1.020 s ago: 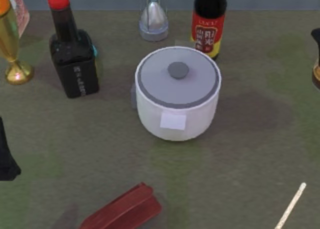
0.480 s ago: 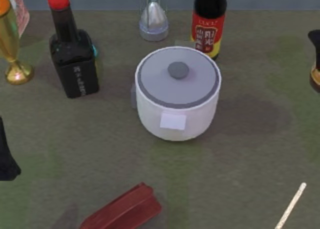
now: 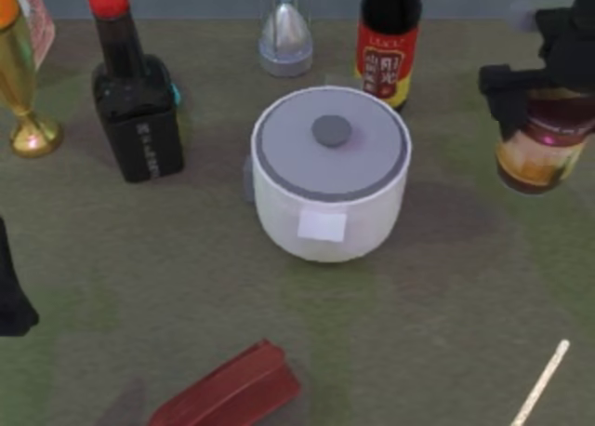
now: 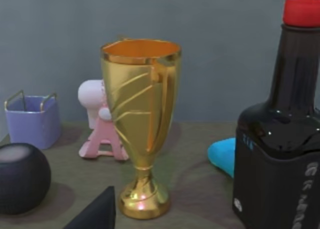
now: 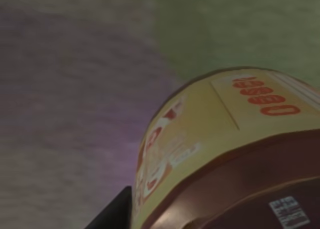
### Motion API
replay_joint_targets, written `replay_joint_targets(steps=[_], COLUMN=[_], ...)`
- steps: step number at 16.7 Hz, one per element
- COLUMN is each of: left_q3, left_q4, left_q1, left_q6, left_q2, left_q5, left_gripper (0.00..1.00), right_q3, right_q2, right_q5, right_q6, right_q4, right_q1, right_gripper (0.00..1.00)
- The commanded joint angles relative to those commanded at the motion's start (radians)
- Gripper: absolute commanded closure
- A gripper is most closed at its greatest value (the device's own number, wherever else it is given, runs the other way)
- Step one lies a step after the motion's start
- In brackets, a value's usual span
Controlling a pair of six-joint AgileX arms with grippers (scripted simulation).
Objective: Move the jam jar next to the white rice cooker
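Observation:
The white rice cooker [image 3: 330,175] stands in the middle of the table, its grey knob on top. To its right, the jam jar [image 3: 541,152] hangs above the table, apart from the cooker, with my right gripper [image 3: 544,105] shut on it from above. The right wrist view is filled by the jam jar [image 5: 220,139], showing its tan-orange label and dark red contents over the bare table. My left gripper [image 3: 11,296] stays parked at the table's left edge.
Behind the cooker stand a dark bottle with a red-yellow label [image 3: 388,45] and an hourglass [image 3: 285,35]. At the left are a black red-capped bottle [image 3: 135,110] and a gold cup [image 3: 23,73]. A red object [image 3: 228,389] and a white stick [image 3: 541,381] lie in front.
My right gripper has come in from the right edge toward the cooker, carrying the jam jar into full view. Nothing else has moved.

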Motion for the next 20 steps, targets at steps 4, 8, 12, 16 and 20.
replay_joint_targets(steps=[4, 8, 12, 16, 20], left_q3=[0.0, 0.0, 0.0, 0.0, 0.0], left_q4=[0.0, 0.0, 0.0, 0.0, 0.0], left_q1=[0.0, 0.0, 0.0, 0.0, 0.0], left_q6=[0.0, 0.0, 0.0, 0.0, 0.0], left_q2=[0.0, 0.0, 0.0, 0.0, 0.0], left_q5=[0.0, 0.0, 0.0, 0.0, 0.0], left_gripper=[0.0, 0.0, 0.0, 0.0, 0.0], right_q3=[-0.019, -0.021, -0.046, -0.126, -0.154], right_q2=[0.022, 0.024, 0.028, 0.058, 0.067], right_q5=[0.019, 0.021, 0.019, 0.021, 0.022], right_q6=[0.158, 0.175, 0.175, 0.175, 0.176], right_q4=[0.04, 0.046, 0.08, 0.184, 0.221], right_q1=[0.077, 0.087, 0.085, 0.087, 0.087], right_gripper=[1.0, 1.0, 1.0, 1.0, 1.0])
